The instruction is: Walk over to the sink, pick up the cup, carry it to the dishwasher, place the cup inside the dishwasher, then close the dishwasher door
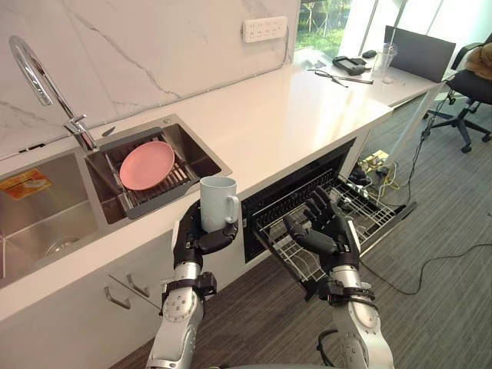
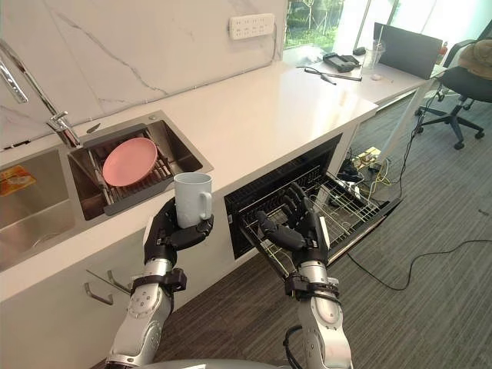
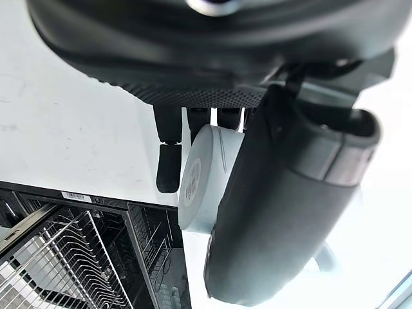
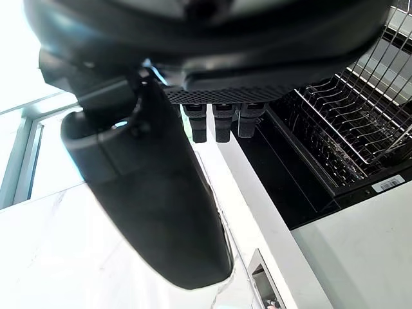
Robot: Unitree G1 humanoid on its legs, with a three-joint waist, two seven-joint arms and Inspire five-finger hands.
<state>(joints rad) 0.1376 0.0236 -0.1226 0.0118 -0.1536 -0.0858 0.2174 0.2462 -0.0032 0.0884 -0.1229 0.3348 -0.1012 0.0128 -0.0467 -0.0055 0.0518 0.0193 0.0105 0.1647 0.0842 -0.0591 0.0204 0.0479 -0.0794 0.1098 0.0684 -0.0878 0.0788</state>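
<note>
White, that cup (image 1: 218, 201), and it stood upright in the grip: long axis vertical, mouth at 12 o'clock, handle out to 3 o'clock toward the dishwasher (image 1: 296, 192). It was up in the air, just off the front edge of the table (image 1: 292, 115). The left hand (image 1: 192, 240) was curled round its lower half, thumb hooked across the front. At 10 o'clock from the cup, the sink (image 1: 201, 157) held a drain rack (image 1: 165, 184) with a pink plate (image 1: 146, 164) lying tilted on it. At 3 o'clock the dishwasher gaped, its wire rack (image 1: 373, 219) drawn out over the lowered door. The right hand (image 1: 334, 234) hung at 4 o'clock from the cup, above the near end of that wire rack, fingers spread and loosely bent.
</note>
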